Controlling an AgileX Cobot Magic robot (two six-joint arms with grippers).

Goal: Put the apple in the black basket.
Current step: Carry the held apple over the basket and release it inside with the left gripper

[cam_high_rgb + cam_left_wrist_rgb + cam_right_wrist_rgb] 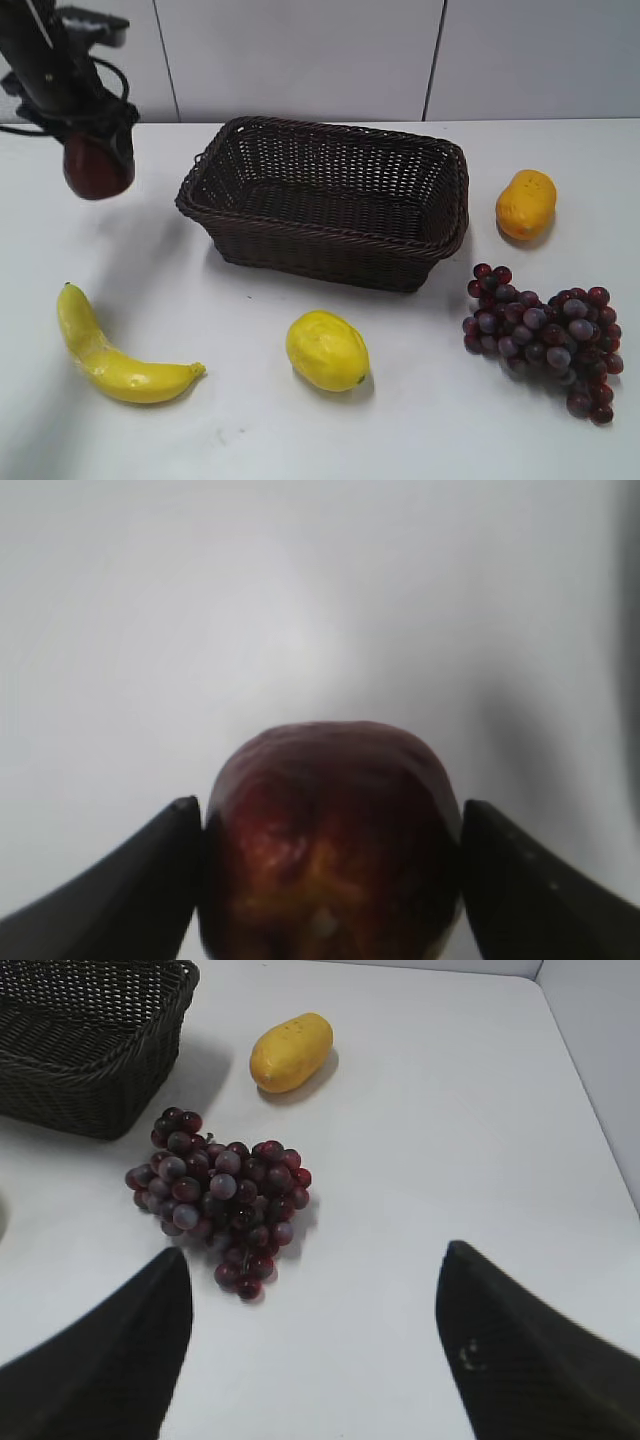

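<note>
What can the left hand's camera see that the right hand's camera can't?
Only the left wrist view shows the apple, dark red and squeezed between the left gripper fingers, with blurry white behind it. Only the right wrist view shows the grapes, the yellow-orange fruit, and the right gripper open and empty. Both show the white table, part of the black basket and a pair of dark fingertips at the bottom corners.

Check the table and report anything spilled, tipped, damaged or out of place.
Nothing stands out. The basket sits upright and empty, and the banana, lemon, grapes and orange fruit lie intact around it. The left tool holds the apple above the table.
</note>
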